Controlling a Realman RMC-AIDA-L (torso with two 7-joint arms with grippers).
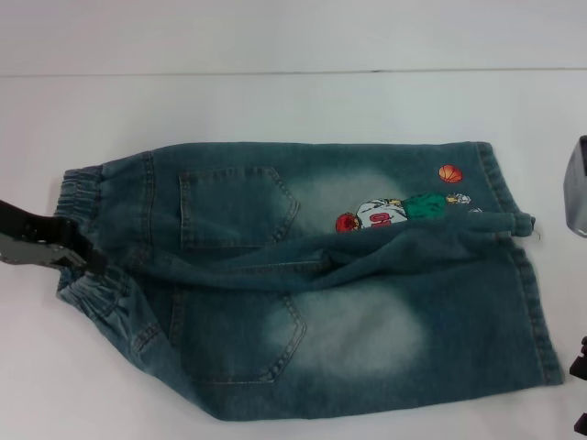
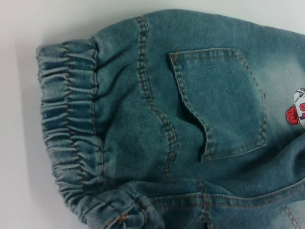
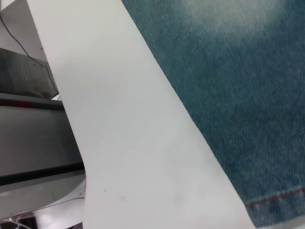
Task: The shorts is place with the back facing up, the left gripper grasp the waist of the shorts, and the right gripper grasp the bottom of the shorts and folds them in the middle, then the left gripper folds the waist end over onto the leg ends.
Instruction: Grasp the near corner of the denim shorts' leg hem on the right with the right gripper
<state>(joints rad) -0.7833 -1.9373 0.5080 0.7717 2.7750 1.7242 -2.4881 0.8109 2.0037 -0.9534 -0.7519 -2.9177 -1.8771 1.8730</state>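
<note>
Blue denim shorts (image 1: 303,275) lie flat on the white table (image 1: 275,101), back pockets up. The elastic waist (image 1: 78,192) is at the left and the leg hems (image 1: 537,293) at the right. A cartoon patch (image 1: 385,213) and a basketball badge (image 1: 449,172) mark the far leg. My left gripper (image 1: 87,259) reaches in from the left edge and touches the waistband; the left wrist view looks down on the gathered waist (image 2: 71,124) and a back pocket (image 2: 219,100). Dark parts of my right gripper (image 1: 580,367) show at the right edge, beside the near leg hem (image 3: 276,200).
A ridge of bunched cloth (image 1: 321,258) runs between the two legs. A grey piece of the right arm (image 1: 576,188) stands at the right edge of the head view. In the right wrist view the table edge (image 3: 71,143) drops off to dark equipment (image 3: 28,133).
</note>
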